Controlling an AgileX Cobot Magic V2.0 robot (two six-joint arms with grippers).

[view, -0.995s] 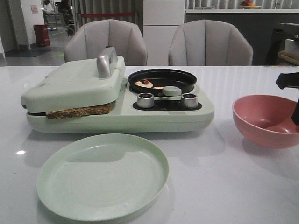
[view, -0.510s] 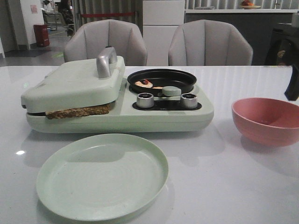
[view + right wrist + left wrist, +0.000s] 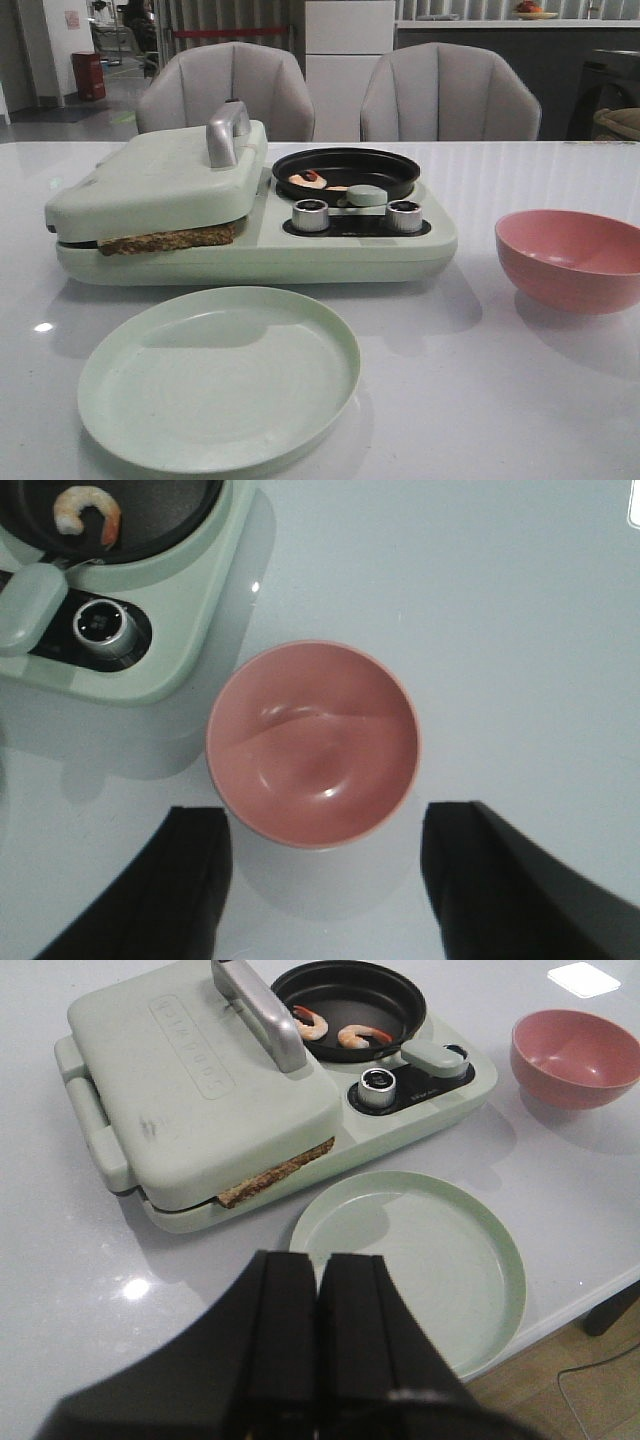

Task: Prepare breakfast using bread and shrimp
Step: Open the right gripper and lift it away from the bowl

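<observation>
White glossy table (image 3: 520, 400) in a dining room, two grey padded chairs (image 3: 225, 88) behind it. Laid out as a breakfast station, everything within reach of both arms

Bread (image 3: 168, 239) clamped inside the closed sandwich press of the pale green breakfast maker (image 3: 250, 250), only a browned crust edge poking out under the lid (image 3: 150, 180); presumably shut in to toast, silver handle (image 3: 227, 128) on top ready for lifting. Second slice not separately visible. Shrimp (image 3: 312, 1023) lying in the small black frying pan (image 3: 347, 170) on the machine's other half, two curled pink pieces side by side in the left wrist view, apart from each other, likely placed there to cook. Two silver knobs (image 3: 311, 214) just in front of the pan, a green pan handle between them

Pale green plate (image 3: 220, 375) set bare just in front of the machine, probably waiting to receive the finished food. Pink bowl (image 3: 312, 742) well off to the right of the machine, nothing in it, apparently the shrimp's former container

Left gripper (image 3: 318, 1290) hovering above the near table edge, fingers nearly closed, pointed towards plate and press; seemingly parked while cooking goes on. Right gripper (image 3: 325, 880) hanging directly above the pink bowl, fingers spread wide and holding nothing. Neither arm visible in the front view

Judged stage: cooking under way, next likely lifting the lid and moving bread onto the plate
</observation>
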